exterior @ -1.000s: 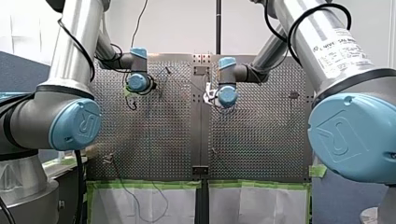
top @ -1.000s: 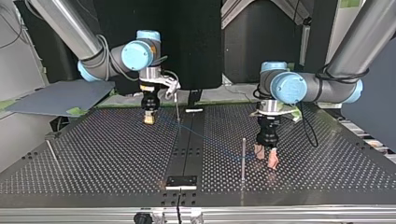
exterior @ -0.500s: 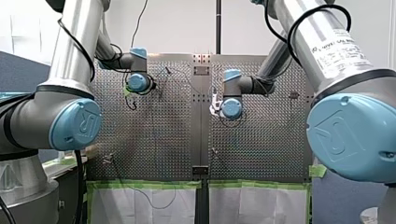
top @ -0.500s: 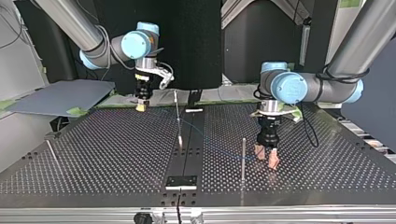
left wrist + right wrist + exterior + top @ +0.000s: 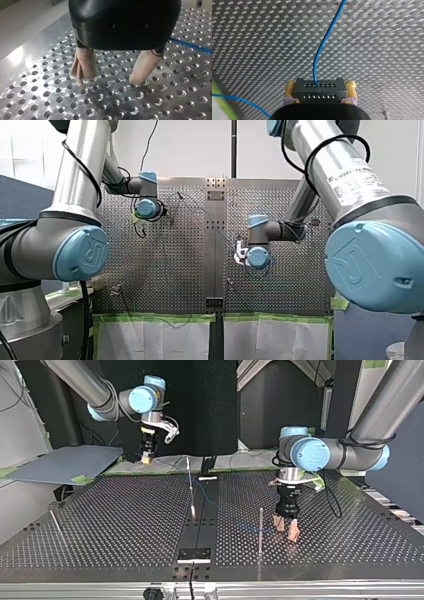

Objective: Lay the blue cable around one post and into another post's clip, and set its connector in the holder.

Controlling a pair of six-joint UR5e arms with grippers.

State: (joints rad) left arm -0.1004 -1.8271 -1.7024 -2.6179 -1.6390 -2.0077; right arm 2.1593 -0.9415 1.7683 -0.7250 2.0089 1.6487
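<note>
Front view looks over the perforated bench (image 5: 170, 265) from behind the arms: my left arm (image 5: 148, 207) is over its far left part and my right arm (image 5: 258, 256) is just right of the middle, and what is below their wrists is hidden there. Top view shows my right gripper (image 5: 146, 459) high above the far edge of the bench, at the view's left, with yellow pads; what it holds is too small to tell here. My left gripper (image 5: 285, 529) stands at the view's right, tips down at the bench, with its two pale fingers apart. The blue cable (image 5: 235, 522) lies on the bench from near a thin post (image 5: 189, 477) in the middle to the foot of a tall post (image 5: 260, 527) just beside my left gripper; on which side of the tall post it passes I cannot tell. Left wrist view shows the padded fingers (image 5: 83, 65) spread with nothing between them, and the cable runs beside the gripper. Right wrist view shows the yellow-padded fingers (image 5: 290, 88) closed on the black connector (image 5: 320, 90), one at each side, and the cable goes out of the connector ahead over the bench.
</note>
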